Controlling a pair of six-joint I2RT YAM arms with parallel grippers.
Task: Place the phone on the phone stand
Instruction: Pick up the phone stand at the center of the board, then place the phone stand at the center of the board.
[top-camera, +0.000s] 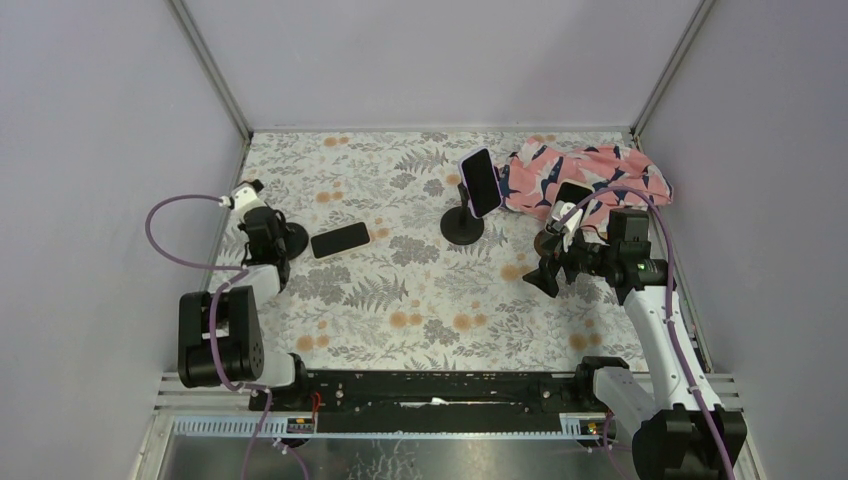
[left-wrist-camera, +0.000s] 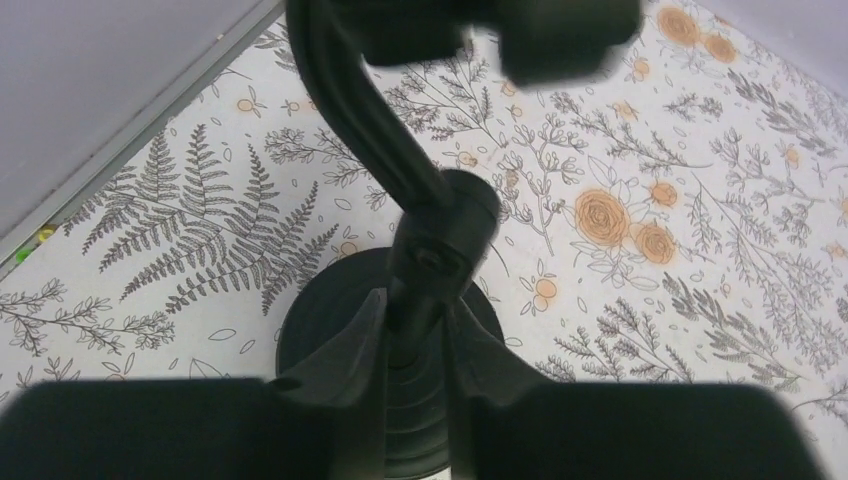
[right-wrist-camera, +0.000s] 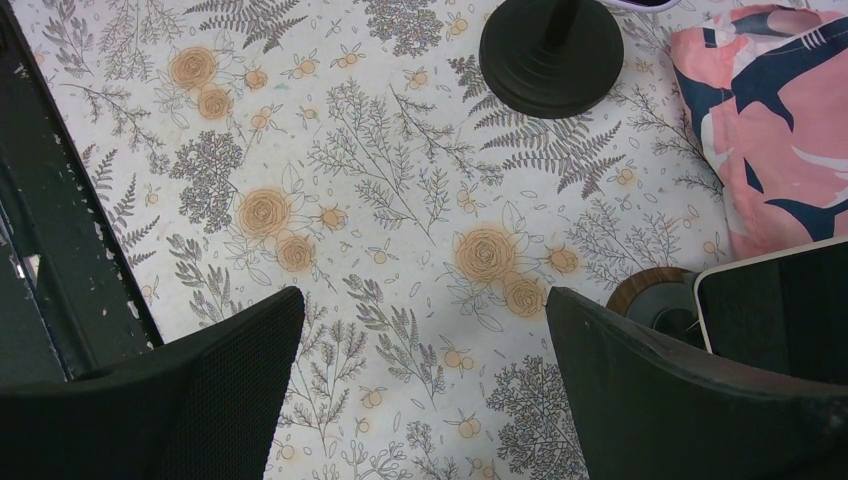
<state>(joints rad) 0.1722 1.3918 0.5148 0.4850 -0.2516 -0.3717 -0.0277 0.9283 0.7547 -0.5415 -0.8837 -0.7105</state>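
A dark phone (top-camera: 340, 240) lies flat on the floral table, just right of the left arm. An empty black phone stand (top-camera: 290, 238) with a round base (left-wrist-camera: 320, 320) stands at the far left. My left gripper (left-wrist-camera: 415, 297) reaches down over it, its fingers pressed against either side of the stand's upright stem (left-wrist-camera: 430, 240). The stand's clamp head (left-wrist-camera: 500, 30) is at the top of the left wrist view. Hovering above bare table at the right, my right gripper (right-wrist-camera: 425, 300) stands wide open and holds nothing.
A second black stand (top-camera: 462, 226) in the middle carries a purple-cased phone (top-camera: 480, 183). A wooden-based stand (right-wrist-camera: 650, 290) holding another phone (right-wrist-camera: 780, 310) sits just behind my right gripper. A pink patterned cloth (top-camera: 590, 175) lies at the back right. Walls close in on three sides.
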